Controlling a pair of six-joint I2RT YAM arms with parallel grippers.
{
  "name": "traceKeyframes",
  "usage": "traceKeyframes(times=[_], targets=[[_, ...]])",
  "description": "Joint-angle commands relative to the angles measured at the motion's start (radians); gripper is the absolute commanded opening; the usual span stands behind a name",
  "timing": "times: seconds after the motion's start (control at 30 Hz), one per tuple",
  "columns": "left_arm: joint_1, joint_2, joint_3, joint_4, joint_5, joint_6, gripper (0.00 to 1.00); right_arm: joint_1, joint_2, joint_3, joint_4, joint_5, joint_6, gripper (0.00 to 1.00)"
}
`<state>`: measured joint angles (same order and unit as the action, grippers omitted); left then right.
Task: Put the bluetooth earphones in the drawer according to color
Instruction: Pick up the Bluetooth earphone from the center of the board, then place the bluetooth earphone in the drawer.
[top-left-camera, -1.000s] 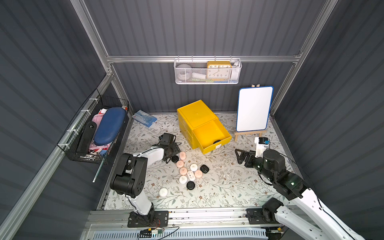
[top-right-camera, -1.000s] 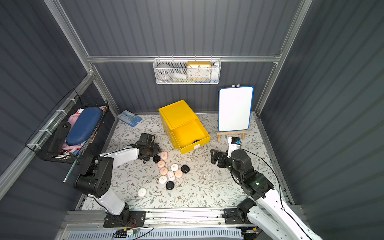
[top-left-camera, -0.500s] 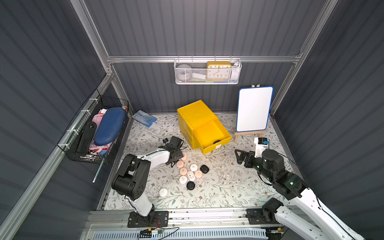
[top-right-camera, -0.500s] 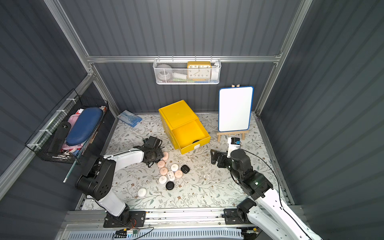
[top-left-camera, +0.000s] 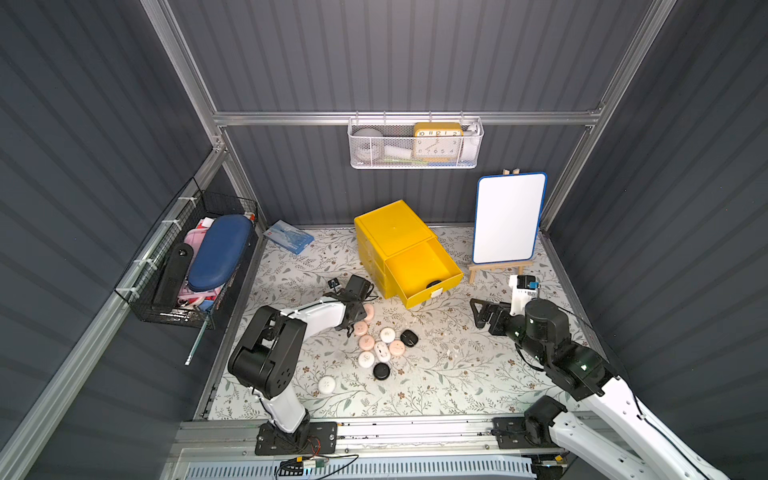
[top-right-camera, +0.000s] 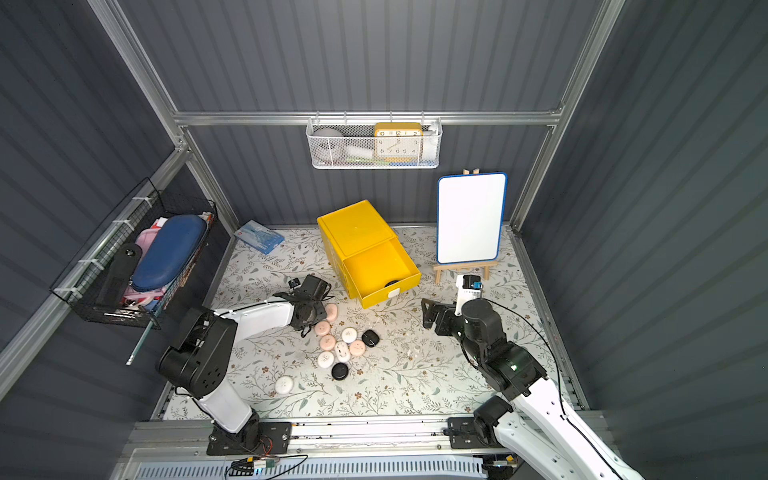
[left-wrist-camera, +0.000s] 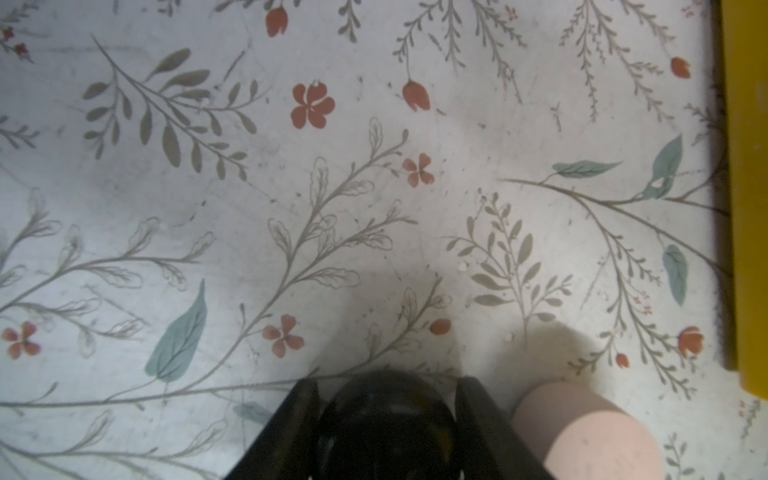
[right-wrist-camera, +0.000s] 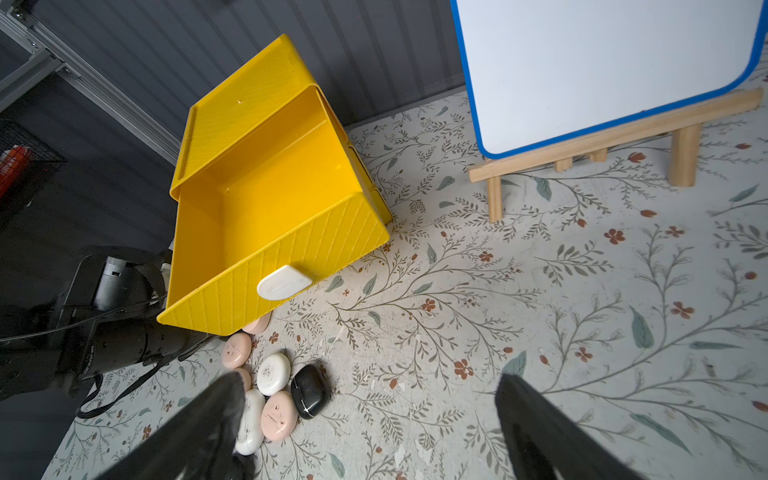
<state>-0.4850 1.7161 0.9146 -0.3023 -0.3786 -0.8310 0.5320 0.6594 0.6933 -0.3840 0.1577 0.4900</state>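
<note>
Inside left end effector (left-wrist-camera: 386, 384): black earphone (left-wrist-camera: 386, 428)

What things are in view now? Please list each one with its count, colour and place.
pink earphone cases: four, pale pink, clustered on the table.
white earphone cases: four, white, three in that cluster, one apart.
black earphone cases: four, black, two on the table, one in the open top drawer, one gripped.
drawer cabinet: one, yellow, table's back middle.
whiteboard: one, blue-rimmed, on an easel, back right.
blue packet: one, blue, back left.
wall baskets: two, white on the back wall, black on the left wall.
left gripper: one, black, shut on one black earphone case.
right gripper: one, black, open, empty.
</note>
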Motion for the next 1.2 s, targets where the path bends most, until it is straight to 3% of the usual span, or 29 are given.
traceKeyframes(times=[0.0, 0.33, 0.6, 0.8, 1.07, 1.17], targets=[[-0.004, 0.027, -0.021, -0.087, 0.035, 0.0, 0.5, -0.004, -0.013, -0.003, -0.016, 0.002, 0.009, 0.99], [-0.021, -0.255, 0.048, -0.125, 0.055, 0.129, 0.5, -0.004, -0.014, -0.01, -0.018, 0.004, 0.026, 0.99], [-0.03, -0.418, 0.182, -0.035, 0.216, 0.255, 0.49, -0.003, -0.015, -0.063, 0.007, -0.019, 0.075, 0.99], [-0.121, -0.373, 0.354, 0.012, 0.262, 0.288, 0.49, -0.004, -0.014, -0.1, 0.029, -0.053, 0.111, 0.99], [-0.247, -0.141, 0.586, 0.023, 0.208, 0.336, 0.5, -0.006, -0.014, -0.146, 0.08, -0.15, 0.069, 0.99], [-0.253, -0.082, 0.634, 0.014, 0.205, 0.352, 0.61, -0.005, -0.019, -0.173, 0.105, -0.172, 0.044, 0.99]])
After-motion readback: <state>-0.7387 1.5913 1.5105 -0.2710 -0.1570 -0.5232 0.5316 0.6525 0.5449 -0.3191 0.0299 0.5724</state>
